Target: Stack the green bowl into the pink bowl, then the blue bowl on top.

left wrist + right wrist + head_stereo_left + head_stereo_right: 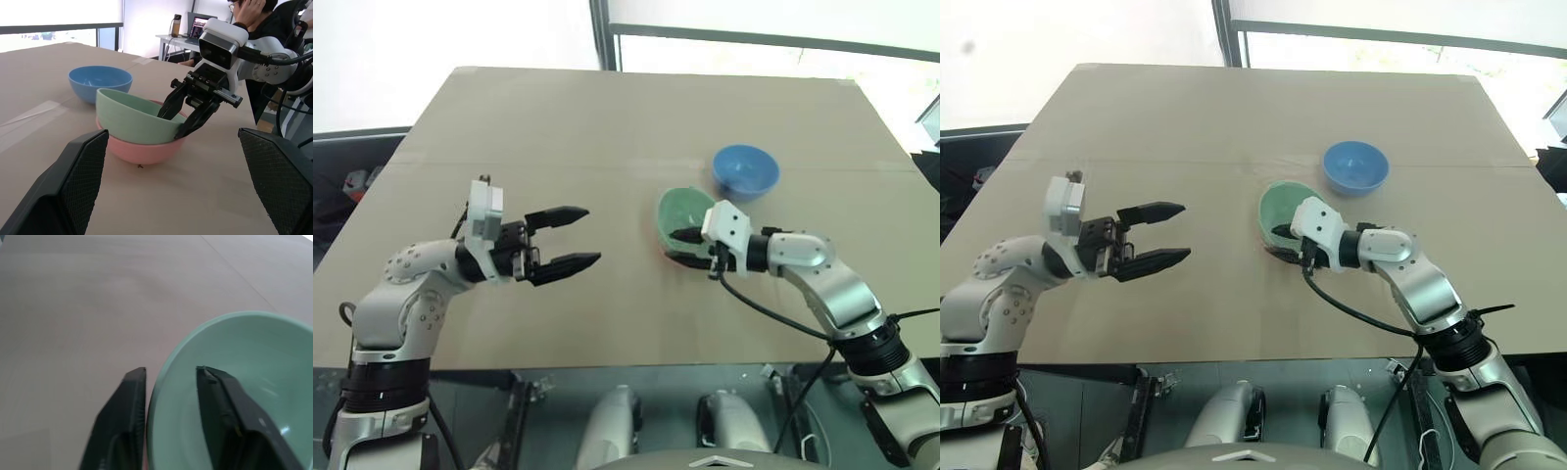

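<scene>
Left wrist view shows the right hand (180,119) with its fingers straddling the near rim of the green bowl (132,116), one inside and one outside, parted slightly with the rim between them; whether they grip it I cannot tell. That bowl sits tilted inside the pink bowl (142,149), so the first stacking looks nearly done but not settled level. The blue bowl (745,168) stands alone just beyond, to the far right, not yet stacked. The left hand (570,237) hangs spread wide and empty, well to the left. The tabletop (607,127) is bare around the bowls, its edges well off, giving ample room.
</scene>
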You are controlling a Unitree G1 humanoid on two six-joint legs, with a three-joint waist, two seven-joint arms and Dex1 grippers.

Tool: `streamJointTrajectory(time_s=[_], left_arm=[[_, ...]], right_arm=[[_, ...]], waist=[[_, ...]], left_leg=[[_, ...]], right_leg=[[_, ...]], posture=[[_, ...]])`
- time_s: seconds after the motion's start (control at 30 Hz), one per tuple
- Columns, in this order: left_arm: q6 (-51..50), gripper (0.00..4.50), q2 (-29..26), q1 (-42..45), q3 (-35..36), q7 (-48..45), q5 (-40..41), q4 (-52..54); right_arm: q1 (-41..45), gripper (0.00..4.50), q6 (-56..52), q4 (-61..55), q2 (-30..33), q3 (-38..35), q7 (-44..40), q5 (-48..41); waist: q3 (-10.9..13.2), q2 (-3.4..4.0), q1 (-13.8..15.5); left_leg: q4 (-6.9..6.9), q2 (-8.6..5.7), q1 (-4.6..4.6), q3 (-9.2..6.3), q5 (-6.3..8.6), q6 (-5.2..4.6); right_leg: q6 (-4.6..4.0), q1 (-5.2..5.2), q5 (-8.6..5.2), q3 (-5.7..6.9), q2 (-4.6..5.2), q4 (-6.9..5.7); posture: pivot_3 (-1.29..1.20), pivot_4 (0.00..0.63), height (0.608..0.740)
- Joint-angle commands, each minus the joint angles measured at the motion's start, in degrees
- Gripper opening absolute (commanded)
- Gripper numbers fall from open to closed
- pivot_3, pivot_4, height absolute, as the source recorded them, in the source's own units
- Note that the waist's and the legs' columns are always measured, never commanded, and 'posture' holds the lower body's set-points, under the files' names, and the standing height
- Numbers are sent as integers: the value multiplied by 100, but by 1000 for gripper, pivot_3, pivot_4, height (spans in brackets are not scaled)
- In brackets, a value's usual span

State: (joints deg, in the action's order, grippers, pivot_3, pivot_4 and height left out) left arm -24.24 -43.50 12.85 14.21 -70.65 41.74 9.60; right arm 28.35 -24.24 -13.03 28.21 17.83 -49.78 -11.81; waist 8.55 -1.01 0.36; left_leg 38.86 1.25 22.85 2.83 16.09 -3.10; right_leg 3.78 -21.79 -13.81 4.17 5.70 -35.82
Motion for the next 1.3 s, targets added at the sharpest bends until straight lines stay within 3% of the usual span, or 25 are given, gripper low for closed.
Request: streamJointTrajectory(time_s=[0.03, 0.1, 0.17, 0.33, 0.6, 0.97, 1.13, 1.23, 1.3], left_arm=[[82, 4500, -137, -145, 270, 75, 46, 365], [91, 4500, -125, -273, 309, 133, 45, 485], [63, 4500, -107, -317, 305, 191, 80, 556], [175, 4500, -75, -338, 242, 318, -56, 585], [304, 4500, -34, -471, 303, 480, -94, 665], [363, 4500, 8, -1058, 559, 765, -1, 1146], [345, 4500, -30, -1011, 570, 808, 3, 1159], [310, 4500, -78, -989, 561, 785, 24, 1158], [285, 4500, -96, -957, 550, 785, 38, 1156]], right_arm=[[-61, 2915, -92, -564, -88, -661, 17, -640], [91, 2915, -353, -706, -231, -1393, 142, -1416], [510, 2915, -9, -115, -60, -1683, 330, -1087], [1389, 2915, 2041, 2553, 613, -1107, 617, 779], [2852, 2915, 4281, 6166, 135, -469, 577, 1797], [3320, 2915, 4671, 7126, -125, -708, 173, 1707], [3375, 2915, 4544, 7579, -210, -582, 424, 1976], [3486, 2176, 4527, 7844, -244, -570, 664, 2134], [3550, 1313, 4565, 7956, -244, -578, 741, 2209]], waist=[[0, 1, 7], [2, 2, 7], [2, 3, 9], [-2, -2, 25], [5, 6, -205], [10, 13, -231], [11, 14, -246], [11, 15, -266], [12, 16, -267]], left_leg=[[0, 0, 0, 0, 0, 0], [0, 1, -1, 0, 0, 1], [1, 1, -4, 1, 0, 1], [6, -2, -19, 1, 0, 1], [-43, -19, -11, 29, -5, 7], [-43, 0, -13, 18, -9, 14], [-39, -1, -18, 15, -14, 22], [-45, 1, -20, 14, -15, 25], [-48, 1, -18, 15, -15, 25]], right_leg=[[0, 0, 0, 0, 0, 1], [0, 0, 0, 0, 0, 3], [0, 4, 0, -1, 3, 2], [-1, 5, 0, -2, 2, -1], [-1, -18, 0, -27, -1, 2], [0, -5, 0, -12, 5, 20], [-1, -6, 0, -14, 5, 8], [-2, -7, 0, -15, 1, 2], [-2, -7, 1, -15, 1, 2]], posture=[[0, 150, 740], [0, 150, 740], [0, 150, 740], [0, 150, 740], [0, 150, 740], [0, 150, 740], [0, 150, 740], [0, 150, 740], [0, 150, 740]])
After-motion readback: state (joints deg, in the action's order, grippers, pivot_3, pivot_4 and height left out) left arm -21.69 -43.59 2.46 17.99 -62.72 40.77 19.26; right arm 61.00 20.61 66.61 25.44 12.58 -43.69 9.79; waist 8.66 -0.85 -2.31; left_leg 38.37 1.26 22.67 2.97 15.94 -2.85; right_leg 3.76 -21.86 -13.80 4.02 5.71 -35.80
